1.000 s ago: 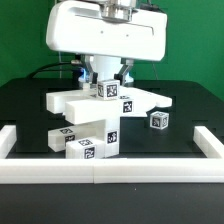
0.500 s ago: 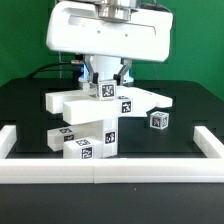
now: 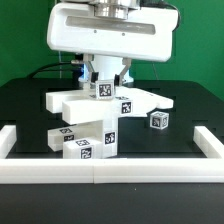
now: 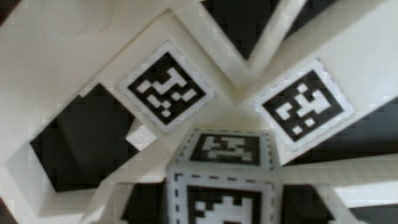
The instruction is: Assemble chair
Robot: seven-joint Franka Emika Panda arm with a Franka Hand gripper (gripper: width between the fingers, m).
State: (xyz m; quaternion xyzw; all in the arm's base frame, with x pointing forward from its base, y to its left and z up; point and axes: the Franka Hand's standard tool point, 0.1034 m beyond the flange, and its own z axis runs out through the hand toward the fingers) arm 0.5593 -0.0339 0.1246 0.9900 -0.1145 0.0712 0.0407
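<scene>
Here's the tool, straight down from the arm's big white wrist housing, and its jaws are drawn in narrow, pinching a small cube with a tag on its face. That cube sits right on top of the flat slab, roughly at the slab's middle, just beside another tag printed on the slab's upper surface.

The slab lies level, spreading out to both sides of the exterior view, and it rests on a stack of notched bars piled beneath it. The lowest pieces of that stack touch the black tabletop and show tags on their near faces.

Off toward the exterior view's right, a second cube sits alone on the tabletop, apart from the stack and just below the slab's right-hand end in the picture. The plain white border rails run along the near edge and up both sides, well clear of the parts.

Up close from the wrist, it's a crowd of white surfaces and tag markers, four of them in sight, packed tight. The tool's dark fingertips show at the bottom there, on either side of the cube.
</scene>
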